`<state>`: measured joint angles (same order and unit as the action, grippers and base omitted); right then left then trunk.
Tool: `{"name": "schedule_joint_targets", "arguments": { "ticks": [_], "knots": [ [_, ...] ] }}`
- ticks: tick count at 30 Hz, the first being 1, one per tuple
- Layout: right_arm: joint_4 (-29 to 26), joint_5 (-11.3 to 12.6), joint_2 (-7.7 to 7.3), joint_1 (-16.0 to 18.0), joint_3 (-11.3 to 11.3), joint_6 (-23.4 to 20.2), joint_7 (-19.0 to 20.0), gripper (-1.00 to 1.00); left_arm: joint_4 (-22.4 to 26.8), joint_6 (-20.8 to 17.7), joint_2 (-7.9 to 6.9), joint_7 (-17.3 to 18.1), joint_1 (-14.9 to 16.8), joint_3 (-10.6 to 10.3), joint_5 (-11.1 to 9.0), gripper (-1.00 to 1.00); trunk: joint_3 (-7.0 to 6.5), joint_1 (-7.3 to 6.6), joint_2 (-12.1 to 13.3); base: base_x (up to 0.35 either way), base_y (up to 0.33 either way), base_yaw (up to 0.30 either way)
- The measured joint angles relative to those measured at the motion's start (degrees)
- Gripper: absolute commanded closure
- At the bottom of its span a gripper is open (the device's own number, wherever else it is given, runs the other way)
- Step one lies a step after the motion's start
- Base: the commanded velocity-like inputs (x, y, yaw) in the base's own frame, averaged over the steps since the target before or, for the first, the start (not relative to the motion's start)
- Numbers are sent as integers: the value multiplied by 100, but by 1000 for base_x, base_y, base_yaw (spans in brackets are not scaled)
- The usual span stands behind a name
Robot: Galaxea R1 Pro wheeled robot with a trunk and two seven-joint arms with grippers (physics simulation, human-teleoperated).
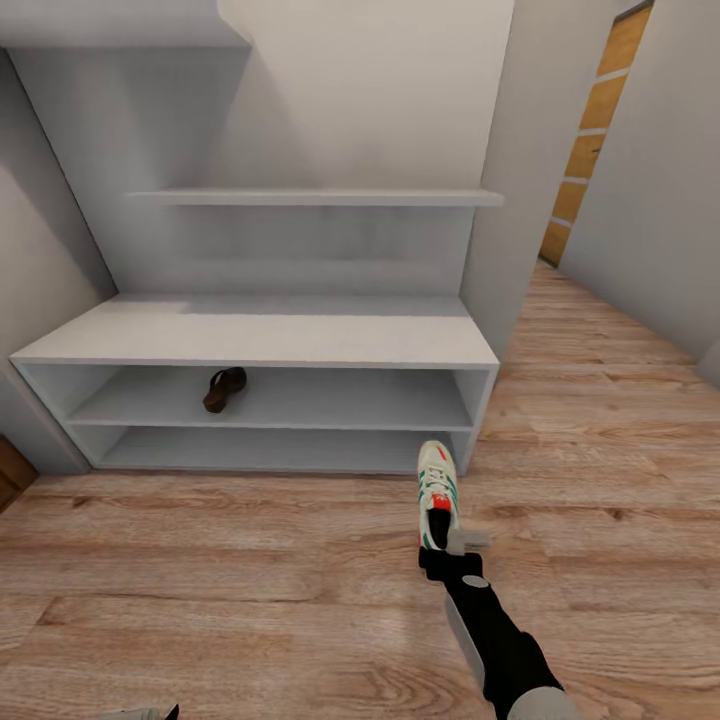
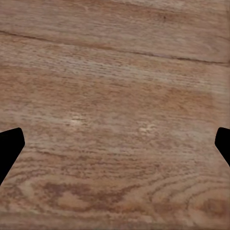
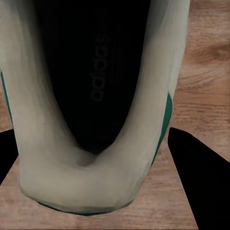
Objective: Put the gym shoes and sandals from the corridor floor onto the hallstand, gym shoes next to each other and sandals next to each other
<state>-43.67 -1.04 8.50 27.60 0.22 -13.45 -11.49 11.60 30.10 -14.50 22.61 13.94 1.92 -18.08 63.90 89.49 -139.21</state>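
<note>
One white gym shoe (image 1: 437, 490) with green stripes and a red-orange tongue patch hangs just above the corridor floor (image 1: 200, 570), toe towards the hallstand (image 1: 260, 335). My right gripper (image 1: 441, 547) is shut on its heel. The right wrist view looks into the shoe's dark opening (image 3: 96, 86), with a black finger (image 3: 196, 172) on either side of the heel. One brown sandal (image 1: 224, 389) lies in the hallstand's upper shelf slot, left of centre. My left gripper (image 2: 115, 139) is open over bare floor planks. The other shoe and sandal are out of view.
Grey walls flank the hallstand, and a stepped wall shelf (image 1: 315, 197) hangs above it. The corridor runs on to the right, past the unit's right end, towards a wooden door (image 1: 598, 130). A dark brown object (image 1: 10, 472) sits at the left edge.
</note>
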Motion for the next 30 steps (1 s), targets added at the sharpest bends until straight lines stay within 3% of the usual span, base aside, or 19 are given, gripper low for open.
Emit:
{"name": "schedule_joint_targets", "arguments": {
  "ticks": [8, 11, 30],
  "knots": [
    [4, 2, 98, 259, 2, -60, -23, 100, 2, 0, 0, 4, 0, 0, 4, -100, 0, 0, 0, 0, 0, 0],
    [-2, 5, 139, 373, 2, -298, -26, 100, -1, -1, 0, 6, 0, -1, 9, -100, 0, 0, 0, 0, 0, 0],
    [-169, 0, 148, 659, 1, -516, -42, 100, 3, -9, 0, 9, 0, -8, 14, -100, 0, 0, 0, 0, 0, 0]
  ]
}}
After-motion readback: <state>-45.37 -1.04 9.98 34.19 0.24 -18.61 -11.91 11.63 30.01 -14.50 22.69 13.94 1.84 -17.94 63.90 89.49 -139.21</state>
